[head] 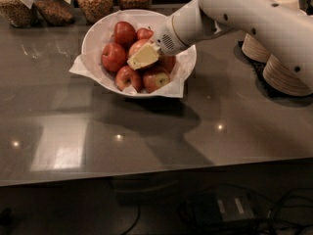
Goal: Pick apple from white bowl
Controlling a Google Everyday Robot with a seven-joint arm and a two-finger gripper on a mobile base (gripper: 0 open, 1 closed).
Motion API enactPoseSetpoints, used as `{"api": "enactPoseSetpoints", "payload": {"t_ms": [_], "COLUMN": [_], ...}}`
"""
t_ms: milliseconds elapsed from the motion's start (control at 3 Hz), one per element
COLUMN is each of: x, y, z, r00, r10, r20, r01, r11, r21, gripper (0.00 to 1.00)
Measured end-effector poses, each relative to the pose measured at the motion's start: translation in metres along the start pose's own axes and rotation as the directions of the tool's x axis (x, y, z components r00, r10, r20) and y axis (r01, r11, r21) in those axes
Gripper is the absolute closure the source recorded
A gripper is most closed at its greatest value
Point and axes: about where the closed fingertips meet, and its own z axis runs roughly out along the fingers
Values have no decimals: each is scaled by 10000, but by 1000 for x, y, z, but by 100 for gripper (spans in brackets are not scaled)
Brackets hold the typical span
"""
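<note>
The white bowl [95, 38], lined with crinkled white paper, stands at the back of the grey counter and holds several red apples. The biggest, paler orange-red apple [137, 46] lies in the middle of the pile, partly covered by my gripper. My gripper [143, 58], with its pale yellow fingers, reaches in from the right on the white arm and sits right over this apple. A red apple with a yellow-green patch [156, 79] lies at the bowl's front, and darker red apples [113, 56] lie to the left.
Glass jars of grains and nuts [95, 0] stand along the back edge behind the bowl. Stacked beige disposable bowls [288, 75] stand at the right on a dark mat. The counter's front edge [146, 176] runs across below.
</note>
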Motion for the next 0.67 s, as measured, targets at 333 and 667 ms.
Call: {"api": "enactPoseSetpoints", "payload": {"t_ms": [333, 667], "x": [0, -4], "y": [-1, 0], "z": [1, -1], "r00": [10000, 9999], "r10": [-10, -130], "r20": [0, -16], "r01": [10, 130], "r11": [10000, 9999], "r21": [18, 9], "gripper": [72, 95]}}
